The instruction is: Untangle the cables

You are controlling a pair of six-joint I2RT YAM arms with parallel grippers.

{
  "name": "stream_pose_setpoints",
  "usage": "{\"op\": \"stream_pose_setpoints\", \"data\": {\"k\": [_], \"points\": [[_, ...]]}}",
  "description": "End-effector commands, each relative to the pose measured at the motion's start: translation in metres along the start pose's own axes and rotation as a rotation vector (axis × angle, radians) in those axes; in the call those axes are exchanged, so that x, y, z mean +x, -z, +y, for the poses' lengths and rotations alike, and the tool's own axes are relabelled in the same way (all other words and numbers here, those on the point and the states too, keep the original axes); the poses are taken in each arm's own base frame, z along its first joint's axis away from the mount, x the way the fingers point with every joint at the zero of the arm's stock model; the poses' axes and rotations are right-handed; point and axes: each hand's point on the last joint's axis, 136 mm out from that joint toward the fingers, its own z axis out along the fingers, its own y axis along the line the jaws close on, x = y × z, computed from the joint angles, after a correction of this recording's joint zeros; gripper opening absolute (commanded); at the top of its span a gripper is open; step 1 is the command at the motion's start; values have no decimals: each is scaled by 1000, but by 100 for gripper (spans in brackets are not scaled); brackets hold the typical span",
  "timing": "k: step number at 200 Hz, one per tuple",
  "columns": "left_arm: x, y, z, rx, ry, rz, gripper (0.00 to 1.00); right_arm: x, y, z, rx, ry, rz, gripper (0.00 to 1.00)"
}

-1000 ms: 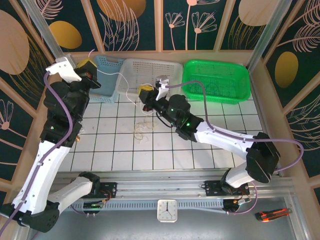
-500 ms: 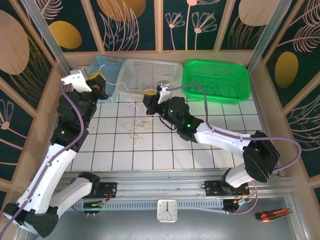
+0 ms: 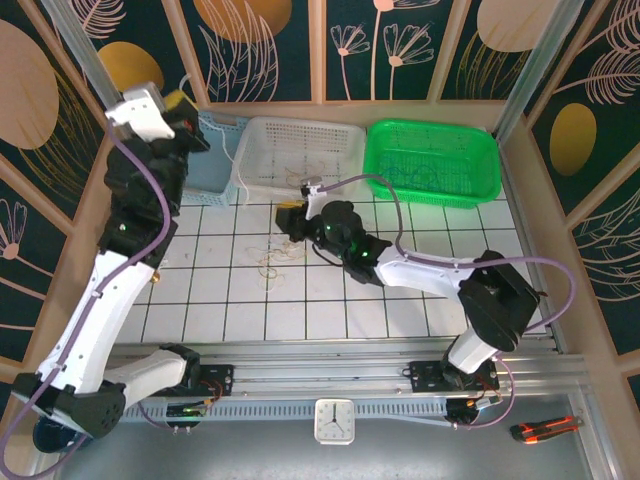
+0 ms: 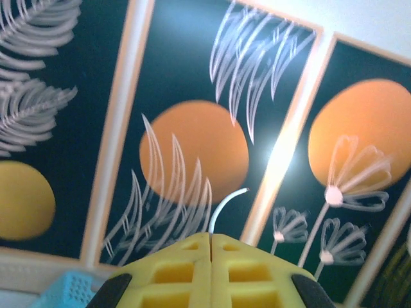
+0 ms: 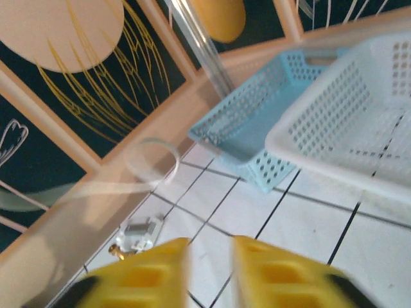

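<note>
Seeing the loose cables (image 3: 275,258) lying on the white-tiled table (image 3: 200,300), between the two arms and just in front of the right gripper (image 3: 290,220). Reading them as thin, curly strands, whitish and yellowish, bunching into a small flat scribble with no clear long axis.

Tracing one whitish cable (image 4: 225,204) poking out between the pressed-together yellow fingers (image 4: 257,269) of the left gripper (image 4: 210,239), rising straight from the tips and then bending over to the right at its free end. Finding that gripper, from above, raised high by the blue basket (image 3: 215,160) at the far left corner, clamping the cable.

Noticing a thin pale line dropping beside the left rim of the white basket (image 3: 300,150); not managing to tell whether it is joining the pile.

Seeing the right gripper held well above the tiles with jaws apart, gripping nothing. Catching a blurred pale strand (image 5: 154,154) looping beyond its fingertips, near the wooden side wall (image 5: 77,212).
</note>
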Motion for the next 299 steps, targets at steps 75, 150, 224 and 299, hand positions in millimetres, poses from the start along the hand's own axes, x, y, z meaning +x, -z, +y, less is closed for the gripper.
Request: {"op": "stream_pose_setpoints", "data": {"k": [75,150,224,299], "points": [[-95,-78,42,-260,-184,-247,0,5,13,4,13,-10,2,66],[-73,-164,77,-312,-255,-250,0,17,39,-24,86,2,70,67],[34,-214,116,-355,-269,-81,0,22,59,-27,94,13,102,67],[131,-215,144,-347,-273,85,0,23,67,-27,97,14,106,66]]}}
